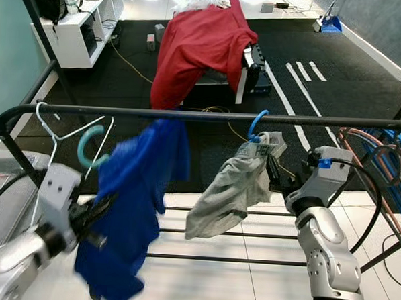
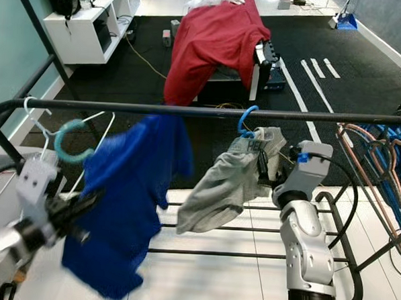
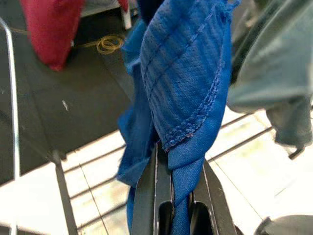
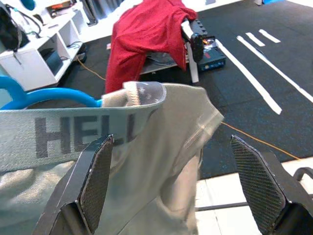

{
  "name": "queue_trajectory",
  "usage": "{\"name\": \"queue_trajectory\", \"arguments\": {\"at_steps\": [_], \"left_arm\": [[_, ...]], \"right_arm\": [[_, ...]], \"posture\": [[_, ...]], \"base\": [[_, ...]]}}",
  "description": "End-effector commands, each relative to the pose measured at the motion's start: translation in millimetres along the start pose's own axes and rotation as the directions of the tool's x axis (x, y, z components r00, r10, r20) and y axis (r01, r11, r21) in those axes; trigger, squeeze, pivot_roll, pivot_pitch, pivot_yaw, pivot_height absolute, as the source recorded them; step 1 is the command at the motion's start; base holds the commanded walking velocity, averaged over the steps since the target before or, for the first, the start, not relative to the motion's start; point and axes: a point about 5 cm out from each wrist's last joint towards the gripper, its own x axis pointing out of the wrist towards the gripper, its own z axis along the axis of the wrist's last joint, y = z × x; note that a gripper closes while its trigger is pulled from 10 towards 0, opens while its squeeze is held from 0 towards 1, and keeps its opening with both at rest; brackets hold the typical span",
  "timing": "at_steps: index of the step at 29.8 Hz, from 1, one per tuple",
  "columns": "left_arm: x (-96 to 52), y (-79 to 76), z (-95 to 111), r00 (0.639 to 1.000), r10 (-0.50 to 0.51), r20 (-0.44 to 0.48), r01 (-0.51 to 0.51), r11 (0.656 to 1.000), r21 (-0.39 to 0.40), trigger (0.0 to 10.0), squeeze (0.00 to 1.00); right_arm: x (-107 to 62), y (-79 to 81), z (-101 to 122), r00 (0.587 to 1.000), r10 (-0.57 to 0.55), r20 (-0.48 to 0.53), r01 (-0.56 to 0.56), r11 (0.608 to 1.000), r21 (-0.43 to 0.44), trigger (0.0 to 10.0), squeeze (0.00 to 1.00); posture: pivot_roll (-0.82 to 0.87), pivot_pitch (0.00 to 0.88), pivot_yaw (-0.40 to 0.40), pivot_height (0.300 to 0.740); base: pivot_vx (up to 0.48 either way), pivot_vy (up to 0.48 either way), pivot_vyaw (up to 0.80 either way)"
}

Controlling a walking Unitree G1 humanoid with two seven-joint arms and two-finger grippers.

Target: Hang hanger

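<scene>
Left jaws [image 3: 172, 196]: my 2 black fingers are pinched on a fold of the blue garment [image 1: 133, 207], low on my left side, below the rail.
Right jaws [image 4: 176, 181]: spread wide, 1 finger in front of the grey garment [image 1: 235, 189] and 1 just off its right edge, right up against it; I cannot tell whether they touch it.
Blue hanger [image 1: 258, 123]: its hook is over the black rail [image 1: 209, 115], and the grey garment hangs from it.
Teal hanger [image 1: 89, 147]: its hook sits below the rail, beside the blue garment.
White wire hanger [image 1: 53, 132]: hooked on the rail at my far left.
Behind the rail: a red cloth [image 1: 199, 42] draped over a stand.
</scene>
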Motion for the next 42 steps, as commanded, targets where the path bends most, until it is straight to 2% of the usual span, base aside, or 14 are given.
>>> {"name": "queue_trajectory", "arguments": {"at_steps": [1, 2, 3, 5, 6, 10, 14, 15, 21, 33, 35, 39, 41, 42], "left_arm": [[-4.4, -3.7, 6.2, 0.999, -0.047, 0.006, 0.047, 0.999, 0.01, 0.0, 0.0], [-6.1, -5.8, 5.8, 0.998, -0.06, -0.002, 0.06, 0.998, 0.011, 0.0, 0.0], [-7.7, -6.8, 2.9, 0.998, -0.058, -0.022, 0.058, 0.998, -0.009, 5.6, 0.0], [-8.4, -7.1, 0.9, 0.998, -0.052, -0.034, 0.051, 0.998, -0.023, 5.6, 0.0], [-7.4, -8.5, -1.0, 0.998, -0.049, -0.044, 0.047, 0.998, -0.03, 10.0, 0.0], [-1.2, -13.2, -0.1, 0.998, -0.055, -0.029, 0.054, 0.998, -0.043, 10.0, 0.0], [-1.2, -13.2, -0.1, 0.998, -0.055, -0.029, 0.054, 0.998, -0.043, 10.0, 0.0], [5.5, -16.4, 3.2, 0.998, -0.069, -0.008, 0.069, 0.996, -0.049, 10.0, 0.0], [14.2, -16.3, 7.9, 0.996, -0.092, 0.003, 0.092, 0.995, -0.032, 10.0, 0.0], [21.8, 12.9, 21.0, 1.0, -0.03, -0.005, 0.031, 0.997, 0.073, 10.0, 0.0], [29.5, 22.7, 27.3, 1.0, 0.012, 0.016, -0.014, 0.995, 0.103, 10.0, 0.0], [34.6, 30.8, 32.0, 0.998, 0.058, 0.033, -0.061, 0.991, 0.123, 10.0, 0.0], [39.2, 47.3, 41.7, 0.986, 0.149, 0.075, -0.16, 0.972, 0.171, 10.0, 0.0], [39.2, 47.3, 41.7, 0.986, 0.149, 0.075, -0.16, 0.972, 0.171, 10.0, 0.0]], "right_arm": [[-0.3, 0.7, -3.9, 1.0, 0.007, -0.016, -0.006, 1.0, 0.007, 10.0, 0.0], [-0.2, 0.7, -3.9, 1.0, 0.007, -0.016, -0.007, 1.0, 0.007, 10.0, 0.0], [0.4, 0.8, -3.8, 1.0, 0.008, -0.016, -0.008, 1.0, 0.007, 10.0, 0.0], [0.9, 0.8, -3.7, 1.0, 0.009, -0.016, -0.009, 1.0, 0.007, 10.0, 0.0], [1.4, 0.8, -3.6, 1.0, 0.01, -0.016, -0.009, 1.0, 0.007, 10.0, 0.0], [2.3, 1.1, -3.3, 1.0, 0.013, -0.015, -0.012, 1.0, 0.009, 10.0, 0.0], [2.3, 1.1, -3.3, 1.0, 0.013, -0.015, -0.012, 1.0, 0.009, 10.0, 0.0], [1.3, 2.8, -4.2, 0.999, 0.038, -0.023, -0.038, 0.999, 0.021, 10.0, 0.0], [-2.7, 3.0, -6.8, 0.995, 0.084, -0.048, -0.082, 0.996, 0.044, 10.0, 0.0], [-2.7, 6.8, -8.4, 0.981, 0.175, -0.087, -0.173, 0.984, 0.034, 10.0, 0.0], [-3.6, 10.3, -8.9, 0.969, 0.223, -0.102, -0.22, 0.975, 0.039, 10.0, 0.0], [-4.3, 13.0, -9.1, 0.961, 0.255, -0.11, -0.252, 0.967, 0.036, 10.0, 0.0], [-6.0, 17.6, -9.4, 0.944, 0.305, -0.122, -0.305, 0.952, 0.022, 10.0, 0.0], [-6.0, 17.6, -9.4, 0.944, 0.305, -0.122, -0.305, 0.952, 0.022, 10.0, 0.0]], "posture": [[-0.1, 0.093, 0.037, 0.74], [-0.1, 0.093, 0.037, 0.74], [-0.1, 0.093, 0.033, 0.74], [-0.1, 0.093, 0.033, 0.74], [-0.1, 0.094, 0.033, 0.74], [-0.1, 0.092, 0.035, 0.74], [-0.1, 0.092, 0.035, 0.74], [-0.11, 0.089, 0.035, 0.74], [-0.12, 0.086, 0.036, 0.74], [-0.11, 0.087, 0.032, 0.74], [-0.12, 0.085, 0.034, 0.74], [-0.12, 0.086, 0.037, 0.74], [-0.12, 0.086, 0.037, 0.74], [-0.12, 0.086, 0.037, 0.74]], "base": [[0.0, 0.0, 0.0], [0.0, 0.0, 0.0], [0.0, 0.0, 0.0], [0.0, 0.0, 0.0], [-0.409, 0.0, 0.0], [-0.442, 0.0, 0.0], [-0.476, 0.0, 0.0], [-0.476, 0.0, 0.0], [-0.476, 0.0, 0.0], [-0.477, 0.0, 0.0], [-0.48, 0.0, 0.0], [-0.375, 0.0, 0.0], [0.0, 0.0, 0.0], [0.0, 0.0, 0.0]]}}
